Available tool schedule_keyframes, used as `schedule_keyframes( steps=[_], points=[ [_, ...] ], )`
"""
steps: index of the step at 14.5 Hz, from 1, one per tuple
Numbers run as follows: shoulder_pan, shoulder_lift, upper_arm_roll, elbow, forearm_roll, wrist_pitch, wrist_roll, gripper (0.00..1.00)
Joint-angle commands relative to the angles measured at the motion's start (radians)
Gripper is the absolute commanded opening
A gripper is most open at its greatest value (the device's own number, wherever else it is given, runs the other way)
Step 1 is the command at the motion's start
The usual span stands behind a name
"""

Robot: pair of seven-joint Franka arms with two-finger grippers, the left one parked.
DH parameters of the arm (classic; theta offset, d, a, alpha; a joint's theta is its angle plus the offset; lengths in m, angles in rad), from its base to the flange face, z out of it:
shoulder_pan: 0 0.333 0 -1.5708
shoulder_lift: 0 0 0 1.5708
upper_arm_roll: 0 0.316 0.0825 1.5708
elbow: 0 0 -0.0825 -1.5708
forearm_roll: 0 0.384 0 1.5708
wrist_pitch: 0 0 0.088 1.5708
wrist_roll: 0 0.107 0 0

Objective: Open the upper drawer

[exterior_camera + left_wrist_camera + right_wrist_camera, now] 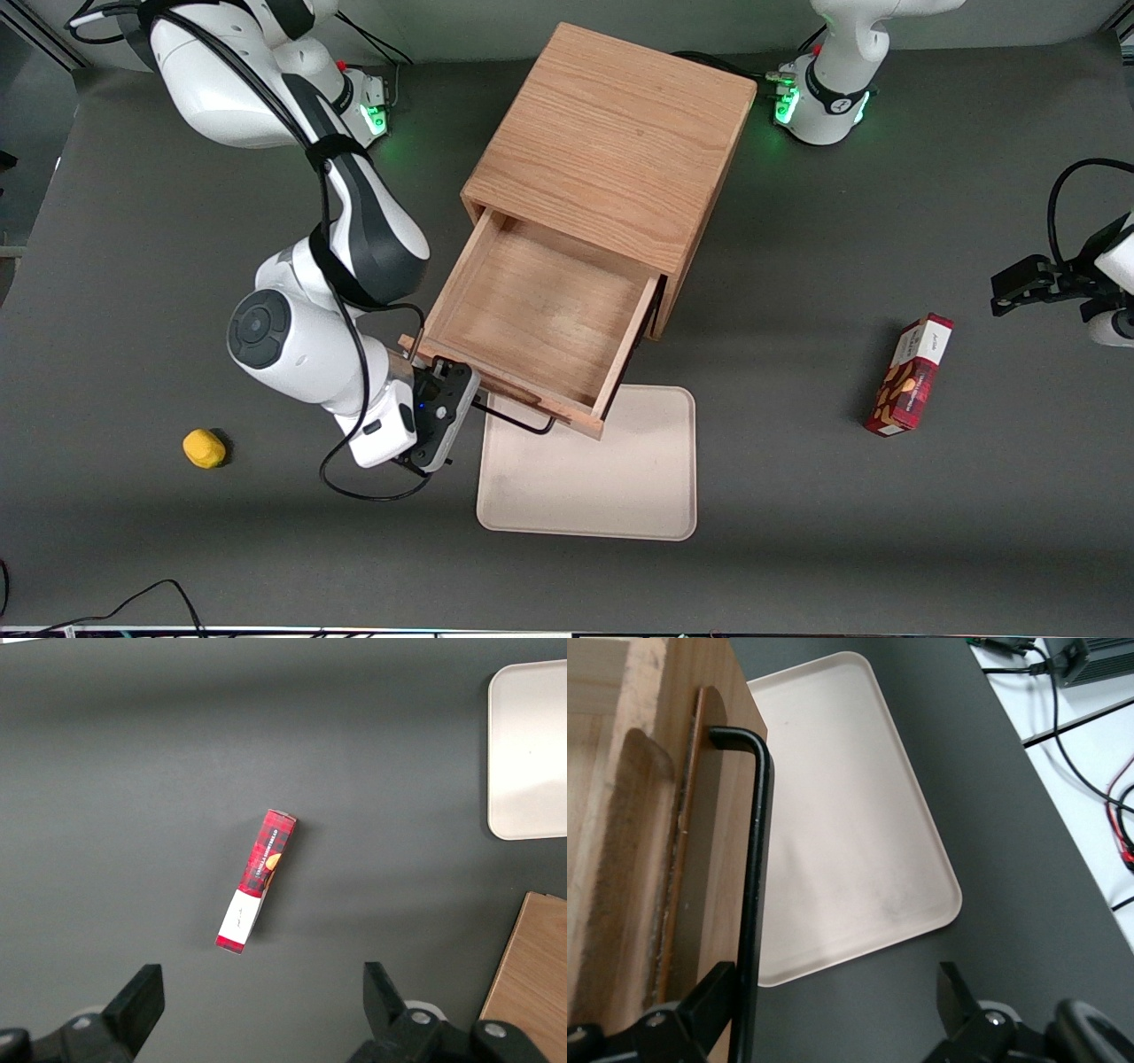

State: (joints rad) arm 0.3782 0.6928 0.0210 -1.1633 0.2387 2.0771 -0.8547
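Note:
The upper drawer (540, 310) of the oak cabinet (611, 151) stands pulled far out, showing its bare wood interior. Its black wire handle (518, 424) faces the front camera, above the tray's edge. My right gripper (452, 409) is at the handle's end toward the working arm's side. In the right wrist view the gripper (833, 992) is open wide. One finger (709, 1003) sits by the drawer front, partly covered by the handle (757, 886); the other finger (954, 992) is over the grey table. Nothing is gripped. The lower drawer is hidden under the open one.
A cream tray (589, 478) lies on the table in front of the drawer, also in the right wrist view (842, 815). A yellow object (204, 447) lies toward the working arm's end. A red box (911, 375) lies toward the parked arm's end, also in the left wrist view (257, 879).

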Motion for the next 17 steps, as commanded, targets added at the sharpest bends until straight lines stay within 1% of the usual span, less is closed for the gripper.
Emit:
schedule_keyframes(
  steps=[1, 3, 6, 7, 8, 14, 16, 17],
  points=[
    [-0.016, 0.021, 0.01, 0.045, 0.004, -0.005, -0.008, 1.0],
    [-0.016, 0.014, 0.016, 0.045, 0.005, -0.006, 0.011, 1.0],
    [-0.024, -0.031, 0.014, 0.045, 0.088, -0.02, 0.078, 1.0],
    [-0.041, -0.059, 0.013, 0.044, 0.108, -0.043, 0.106, 1.0],
    [-0.053, -0.082, 0.013, 0.044, 0.113, -0.066, 0.141, 1.0],
    [-0.174, -0.237, 0.008, 0.031, 0.108, -0.238, 0.351, 1.0],
    [-0.215, -0.303, -0.002, 0.002, 0.077, -0.305, 0.44, 1.0],
    [-0.238, -0.341, -0.006, -0.028, 0.027, -0.33, 0.478, 1.0]
  ],
)
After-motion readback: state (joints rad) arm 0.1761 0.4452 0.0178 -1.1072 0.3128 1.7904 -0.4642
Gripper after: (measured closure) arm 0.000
